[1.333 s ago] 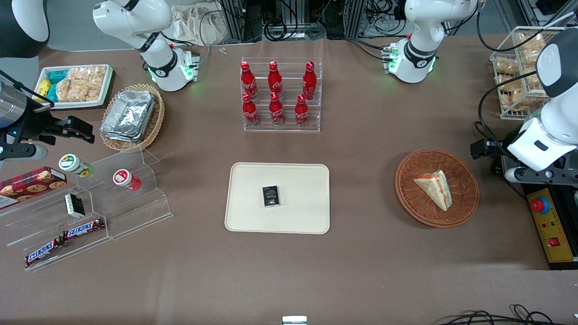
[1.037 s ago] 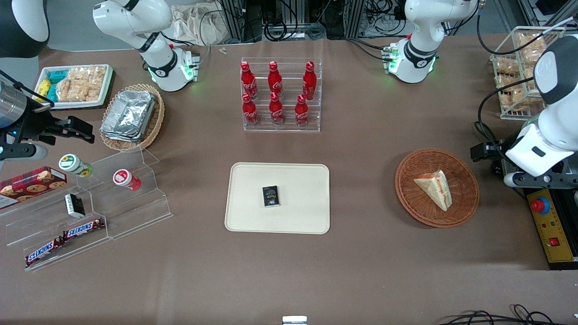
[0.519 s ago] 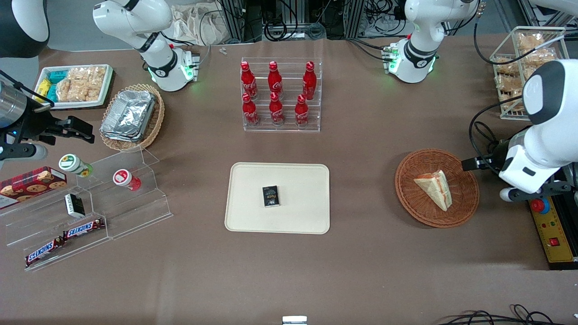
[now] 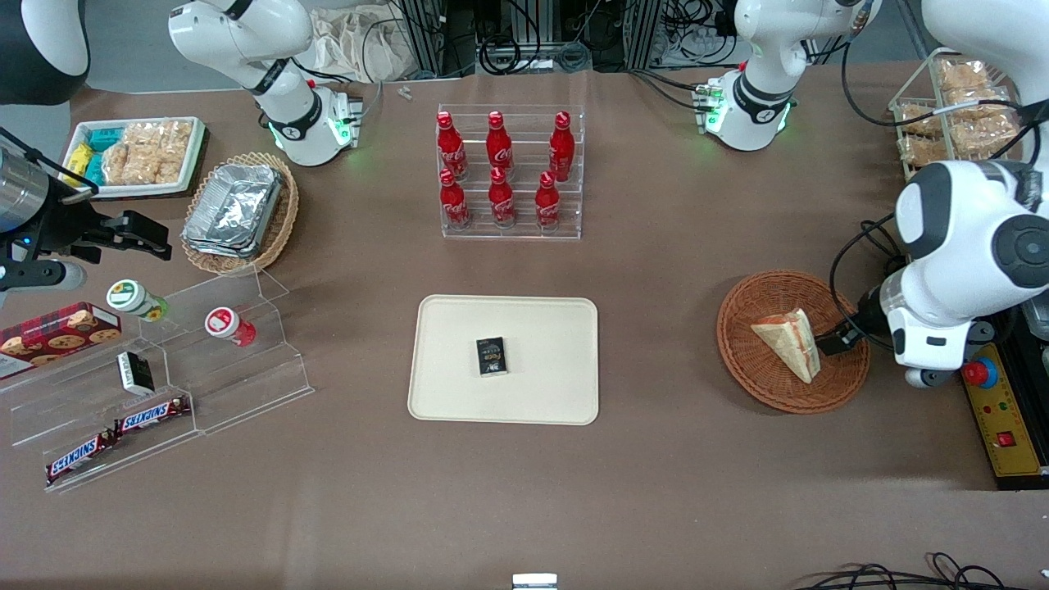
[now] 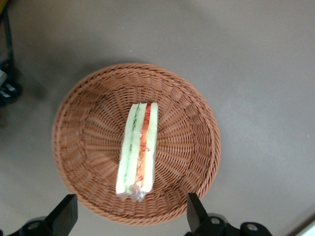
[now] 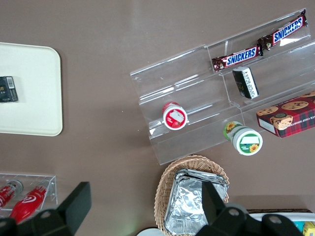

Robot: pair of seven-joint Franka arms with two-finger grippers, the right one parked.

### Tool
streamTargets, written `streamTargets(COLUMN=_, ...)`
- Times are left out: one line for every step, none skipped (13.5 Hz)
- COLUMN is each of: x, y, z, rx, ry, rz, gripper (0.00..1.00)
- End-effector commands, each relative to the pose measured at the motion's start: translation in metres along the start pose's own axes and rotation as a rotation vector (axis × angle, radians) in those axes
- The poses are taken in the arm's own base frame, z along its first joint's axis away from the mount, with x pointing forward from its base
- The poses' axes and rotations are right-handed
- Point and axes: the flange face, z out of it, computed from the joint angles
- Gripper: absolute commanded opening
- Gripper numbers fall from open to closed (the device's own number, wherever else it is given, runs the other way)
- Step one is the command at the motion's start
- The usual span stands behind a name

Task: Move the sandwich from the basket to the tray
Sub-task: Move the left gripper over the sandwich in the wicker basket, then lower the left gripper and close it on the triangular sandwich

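Observation:
The wrapped wedge sandwich (image 4: 787, 342) lies in the round reddish-brown wicker basket (image 4: 766, 395), red and green filling on its edge. My left gripper (image 4: 842, 338) hangs above the basket's rim at the working arm's end, just beside the sandwich, not touching it. In the left wrist view the sandwich (image 5: 138, 150) lies in the middle of the basket (image 5: 192, 142). The gripper (image 5: 129, 216) is open and empty, its fingers (image 5: 64, 215) spread wide over the basket's rim. The cream tray (image 4: 541, 397) lies mid-table, toward the parked arm from the basket, with a small black packet (image 4: 492, 356) on it.
A clear rack of red cola bottles (image 4: 508, 176) stands farther from the camera than the tray. A wire basket of snacks (image 4: 955, 123) and a yellow control box (image 4: 1001, 414) sit at the working arm's end. A tan basket of foil containers (image 4: 238, 209) lies toward the parked arm.
My left arm has come down toward the basket. The gripper now hangs over the basket's rim beside the sandwich. Sandwich, basket and tray have not moved.

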Motion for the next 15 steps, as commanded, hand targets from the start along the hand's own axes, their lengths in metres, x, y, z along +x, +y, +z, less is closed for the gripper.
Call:
streamTargets(x=-0.008, y=-0.008, z=0.036, rx=0.015, ry=-0.001, rz=-0.071, gripper=1.0)
streamTargets(x=-0.009, y=-0.009, z=0.05, rx=0.029, ry=-0.015, rz=-0.074, gripper=1.0)
streamTargets(x=-0.01, y=-0.009, z=0.059, rx=0.025, ry=-0.012, rz=-0.078, gripper=1.0)
streamTargets(x=-0.011, y=-0.009, z=0.068, rx=0.019, ry=-0.01, rz=-0.081, gripper=1.0)
streamTargets(x=-0.013, y=-0.009, z=0.079, rx=0.019, ry=-0.012, rz=-0.079, gripper=1.0)
streamTargets(x=-0.015, y=-0.01, z=0.093, rx=0.021, ry=-0.02, rz=-0.077, gripper=1.0)
streamTargets(x=-0.016, y=-0.011, z=0.099, rx=0.016, ry=-0.017, rz=-0.078, gripper=1.0)
streamTargets(x=-0.019, y=-0.013, z=0.104, rx=0.014, ry=-0.016, rz=-0.075, gripper=1.0)
streamTargets(x=-0.022, y=-0.015, z=0.11, rx=0.018, ry=-0.02, rz=-0.073, gripper=1.0)
streamTargets(x=-0.023, y=-0.015, z=0.118, rx=0.025, ry=-0.03, rz=-0.072, gripper=1.0)
streamTargets(x=-0.024, y=-0.017, z=0.125, rx=0.034, ry=-0.041, rz=-0.073, gripper=1.0)
streamTargets(x=-0.025, y=-0.018, z=0.129, rx=0.039, ry=-0.047, rz=-0.073, gripper=1.0)
streamTargets(x=-0.027, y=-0.019, z=0.133, rx=0.045, ry=-0.054, rz=-0.072, gripper=1.0)
streamTargets(x=-0.027, y=-0.02, z=0.139, rx=0.052, ry=-0.06, rz=-0.071, gripper=1.0)
streamTargets(x=-0.026, y=-0.019, z=0.143, rx=0.053, ry=-0.056, rz=-0.065, gripper=0.99)
